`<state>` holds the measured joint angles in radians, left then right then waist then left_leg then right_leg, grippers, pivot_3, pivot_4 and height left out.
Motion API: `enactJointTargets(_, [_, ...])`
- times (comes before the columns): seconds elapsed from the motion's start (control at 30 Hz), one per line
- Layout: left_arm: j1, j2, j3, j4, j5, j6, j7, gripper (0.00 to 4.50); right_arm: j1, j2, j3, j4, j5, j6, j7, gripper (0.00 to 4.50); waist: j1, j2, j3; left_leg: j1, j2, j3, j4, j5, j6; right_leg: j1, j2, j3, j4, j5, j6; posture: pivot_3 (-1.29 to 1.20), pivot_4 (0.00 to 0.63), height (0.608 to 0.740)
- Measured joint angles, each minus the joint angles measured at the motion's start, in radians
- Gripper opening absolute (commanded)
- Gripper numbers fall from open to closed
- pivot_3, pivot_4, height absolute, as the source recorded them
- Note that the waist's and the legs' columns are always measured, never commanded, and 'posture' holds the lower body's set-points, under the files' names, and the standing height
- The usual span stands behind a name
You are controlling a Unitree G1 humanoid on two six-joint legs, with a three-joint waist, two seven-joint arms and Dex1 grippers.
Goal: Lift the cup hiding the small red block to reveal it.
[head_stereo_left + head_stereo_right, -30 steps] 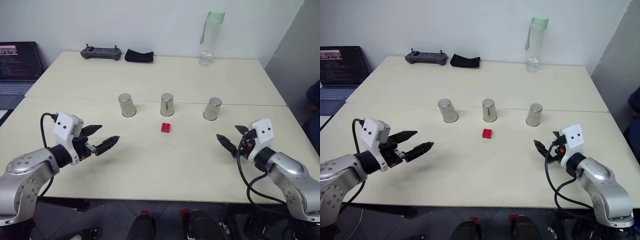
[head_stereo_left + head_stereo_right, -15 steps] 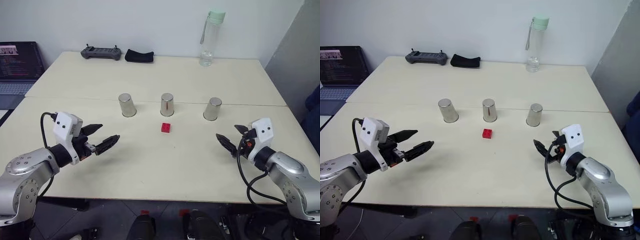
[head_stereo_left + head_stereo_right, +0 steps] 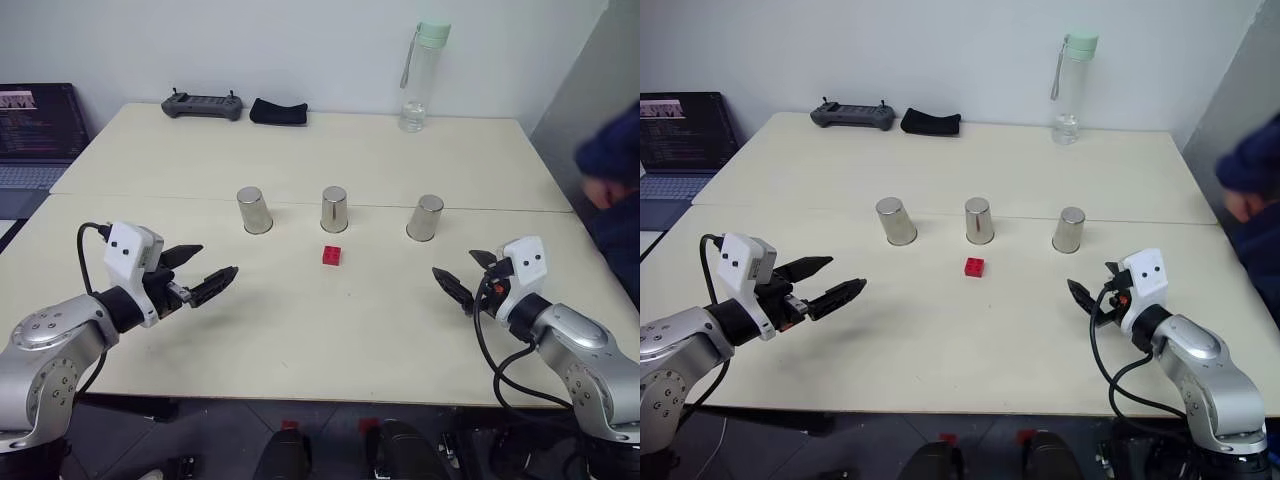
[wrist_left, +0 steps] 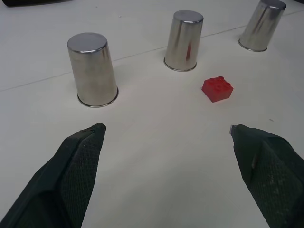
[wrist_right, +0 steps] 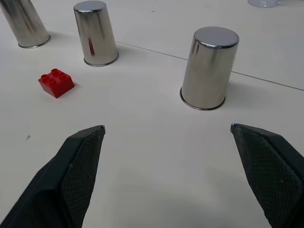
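Three steel cups stand upside down in a row across the surface [image 3: 300,330]: left cup [image 3: 254,211], middle cup [image 3: 334,209], right cup [image 3: 425,217], long axes upright, closed bases up. The small red block [image 3: 332,256] lies uncovered, studs up, just in front of the middle cup. The left tool [image 3: 205,274] and right tool [image 3: 458,275] hover with fingers apart, empty.

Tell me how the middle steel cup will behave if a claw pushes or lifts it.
The middle cup looks rigid and thin-walled, so probably light. Its polished, tapered sides could slip between fingers. Standing upside down on its wider rim, it likely slides on the table before tipping; once toppled, it would probably roll.
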<state>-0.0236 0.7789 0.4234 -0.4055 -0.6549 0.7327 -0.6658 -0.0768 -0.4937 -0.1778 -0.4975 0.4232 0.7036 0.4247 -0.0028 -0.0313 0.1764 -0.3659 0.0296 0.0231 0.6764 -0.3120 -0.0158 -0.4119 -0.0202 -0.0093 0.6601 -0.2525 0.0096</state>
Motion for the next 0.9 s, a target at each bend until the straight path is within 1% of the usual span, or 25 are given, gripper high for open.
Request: enactJointTargets(0.9, [-0.002, -0.004, 0.0, 0.0, -0.001, -0.001, 0.001, 4.48, 0.017, 0.007, 0.0, -0.005, 0.001, 0.0, -0.018, 4.5, 0.0, 0.0, 0.0, 0.0, 0.0, 0.0, 0.0, 0.0, 0.0, 0.0, 0.0, 0.0, 0.0, 0.0, 0.0, 0.0, 0.15, 0.74])
